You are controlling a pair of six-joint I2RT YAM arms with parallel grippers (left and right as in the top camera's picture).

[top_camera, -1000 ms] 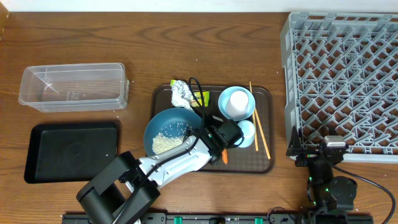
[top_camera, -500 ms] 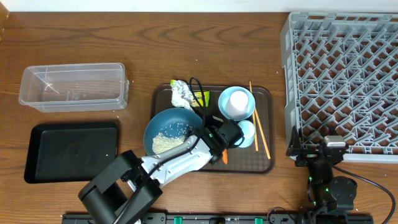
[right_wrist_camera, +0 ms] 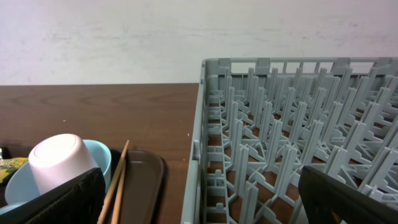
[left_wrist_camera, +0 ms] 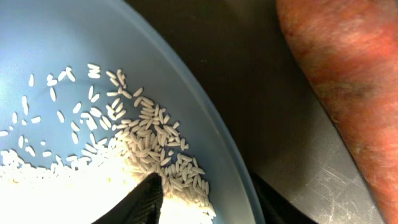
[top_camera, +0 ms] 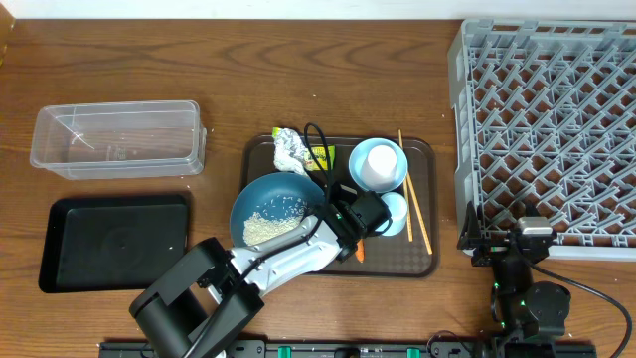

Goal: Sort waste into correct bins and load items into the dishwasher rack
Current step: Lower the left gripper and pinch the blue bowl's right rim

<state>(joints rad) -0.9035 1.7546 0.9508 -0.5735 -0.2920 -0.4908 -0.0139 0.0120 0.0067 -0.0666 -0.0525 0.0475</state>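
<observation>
The dark-blue bowl [top_camera: 260, 195] sits on the brown tray with a heap of white rice [top_camera: 266, 221] inside; the bowl [left_wrist_camera: 74, 37] and rice [left_wrist_camera: 74, 186] fill the left wrist view. My left gripper [top_camera: 336, 219] is open and straddles the bowl's right rim [left_wrist_camera: 208, 202], one finger in the rice, one outside. The orange carrot [top_camera: 359, 251] lies just right of it [left_wrist_camera: 348, 81]. The crumpled wrapper [top_camera: 290, 149] and yellow-green packet [top_camera: 320, 156] lie at the tray's back. My right gripper [top_camera: 507, 244] is open and empty [right_wrist_camera: 199, 199] at the grey rack's [top_camera: 547, 129] front left corner.
A light-blue bowl [top_camera: 395, 175] holds an upturned pale cup [top_camera: 378, 164], with another cup [top_camera: 396, 211] in front. Wooden chopsticks [top_camera: 415, 204] lie along the brown tray's [top_camera: 422, 254] right side. The clear tub [top_camera: 117, 137] and black tray [top_camera: 114, 241] stand at the left.
The left arm's lower links have shifted slightly to the right. The gripper stays at the bowl's rim. The right arm has not moved.
</observation>
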